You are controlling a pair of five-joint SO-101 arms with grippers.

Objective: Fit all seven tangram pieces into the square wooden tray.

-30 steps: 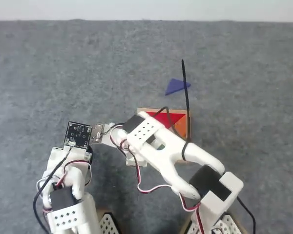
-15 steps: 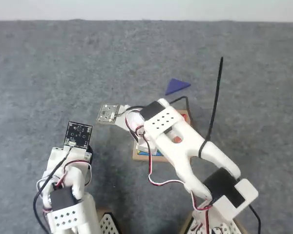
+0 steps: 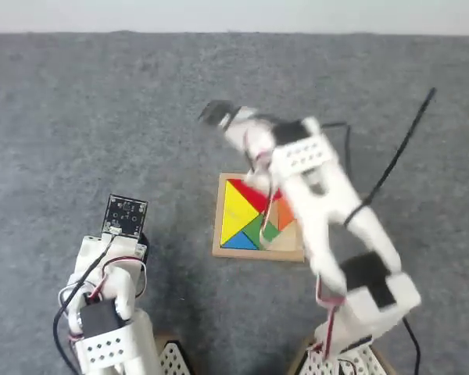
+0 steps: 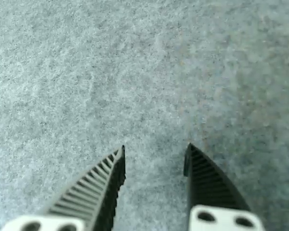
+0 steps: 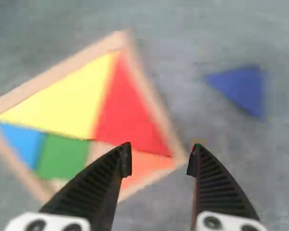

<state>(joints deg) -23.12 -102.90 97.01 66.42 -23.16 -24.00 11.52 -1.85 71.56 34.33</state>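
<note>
The square wooden tray (image 3: 217, 215) lies in the middle of the carpet and holds yellow (image 3: 238, 211), red (image 3: 248, 193), green (image 3: 259, 229), light blue (image 3: 240, 241) and orange (image 3: 284, 212) pieces. My right arm (image 3: 309, 168) stretches over the tray's far right part. In the right wrist view my right gripper (image 5: 159, 154) is open and holds nothing, hanging above the tray's (image 5: 53, 72) red (image 5: 127, 120) and orange (image 5: 144, 166) corner. A dark blue triangle (image 5: 241, 86) lies on the carpet beyond that corner. My left gripper (image 4: 154, 159) is open over bare carpet.
The left arm (image 3: 109, 301) stays folded at the near left of the table. A black cable (image 3: 399, 152) arcs up from the right arm. Grey carpet (image 3: 102, 117) stretches free to the left and the far side of the tray.
My right arm has swung from the tray's left side across it toward the far right, uncovering the pieces in the tray. The left arm has not moved.
</note>
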